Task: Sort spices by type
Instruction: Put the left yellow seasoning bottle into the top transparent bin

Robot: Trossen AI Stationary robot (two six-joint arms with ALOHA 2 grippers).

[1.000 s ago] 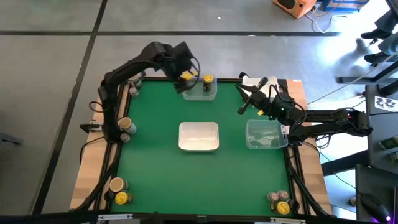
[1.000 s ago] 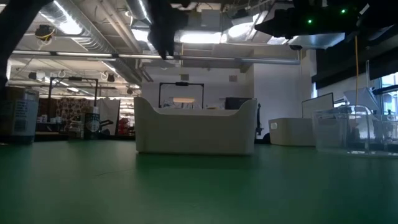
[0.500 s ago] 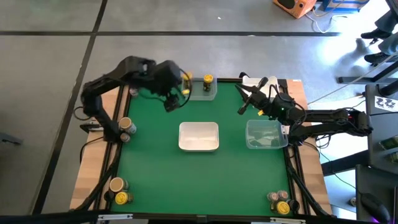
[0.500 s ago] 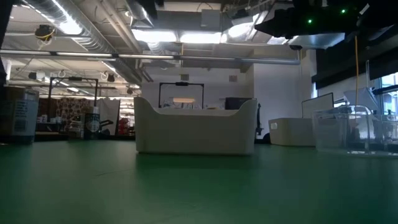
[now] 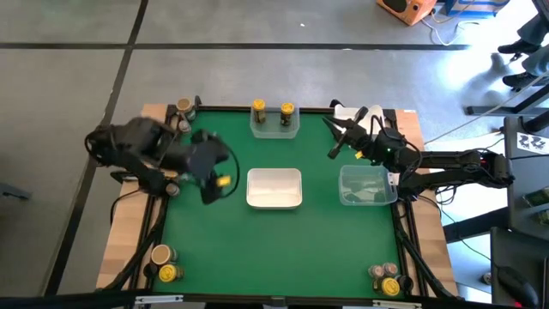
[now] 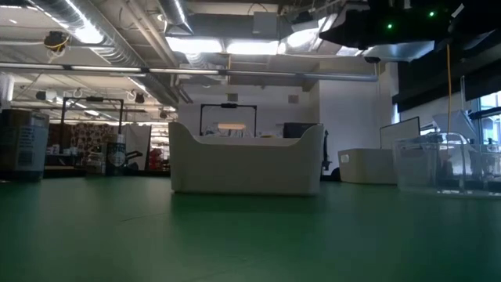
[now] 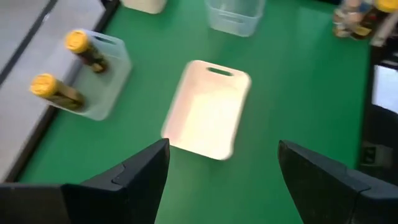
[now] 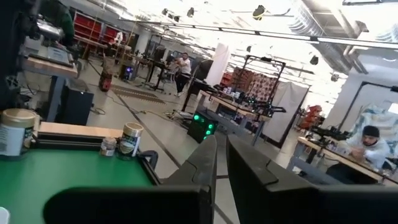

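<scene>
Two yellow-capped spice jars (image 5: 257, 108) (image 5: 286, 110) stand upright in a clear tub (image 5: 274, 125) at the table's far edge; the left wrist view shows them too (image 7: 78, 46) (image 7: 53, 90). More jars stand at the far-left corner (image 5: 182, 109), the near-left corner (image 5: 163, 262) and the near-right corner (image 5: 384, 279). My left gripper (image 5: 214, 178) (image 7: 224, 149) is open and empty, above the mat left of the white tub (image 5: 274, 189). My right gripper (image 5: 336, 137) (image 8: 221, 146) is shut, above the mat near the far-right corner.
A second clear tub (image 5: 367, 185) sits right of the white tub, near my right arm. The low view shows the white tub (image 6: 246, 160) and the clear tub (image 6: 446, 164) on the green mat. People are in the room beyond the table.
My left gripper has drawn away from the far clear tub, moving toward the table's left and near edges, and now hangs left of the white tub. A yellow-capped jar that was under it now stands beside another in that tub.
</scene>
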